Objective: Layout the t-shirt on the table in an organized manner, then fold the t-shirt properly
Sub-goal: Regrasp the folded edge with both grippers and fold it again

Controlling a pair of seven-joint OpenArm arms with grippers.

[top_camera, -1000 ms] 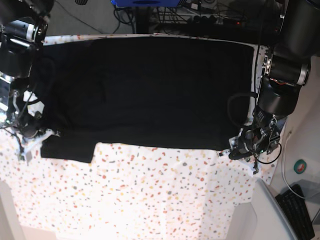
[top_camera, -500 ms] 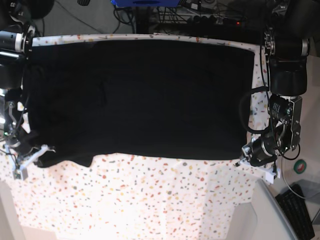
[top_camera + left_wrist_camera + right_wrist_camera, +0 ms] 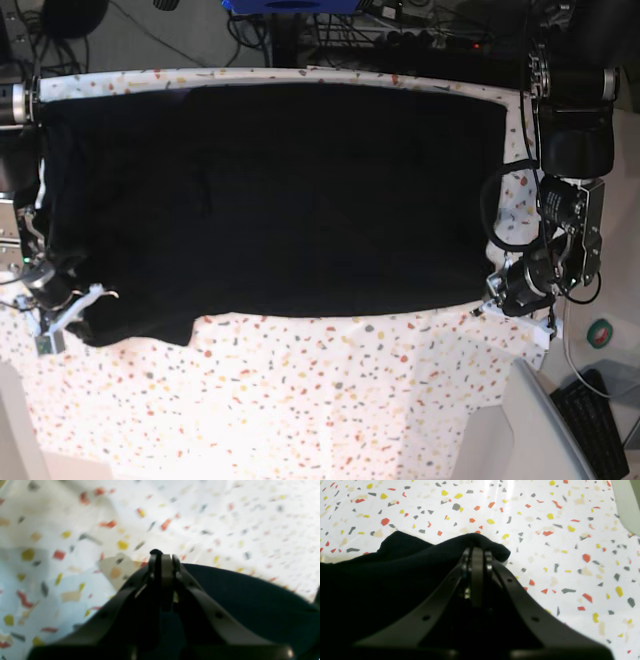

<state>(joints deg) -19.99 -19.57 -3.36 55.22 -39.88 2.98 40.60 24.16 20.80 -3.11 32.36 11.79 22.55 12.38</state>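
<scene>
Black t-shirt stretched flat

Black t-shirt lies spread across the far half of the speckled worktop. Right gripper is clamped on a bunched near corner; left gripper pinches the opposite hem edge

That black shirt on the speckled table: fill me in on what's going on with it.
A two-armed robot is spreading the black soft-fabric t-shirt across the white speckled cloth-covered table. The left gripper is shut on one near corner of it, and the right gripper is shut on the opposite near corner, which is bunched. The shirt lies stretched wide between them and is not yet folded.
</scene>
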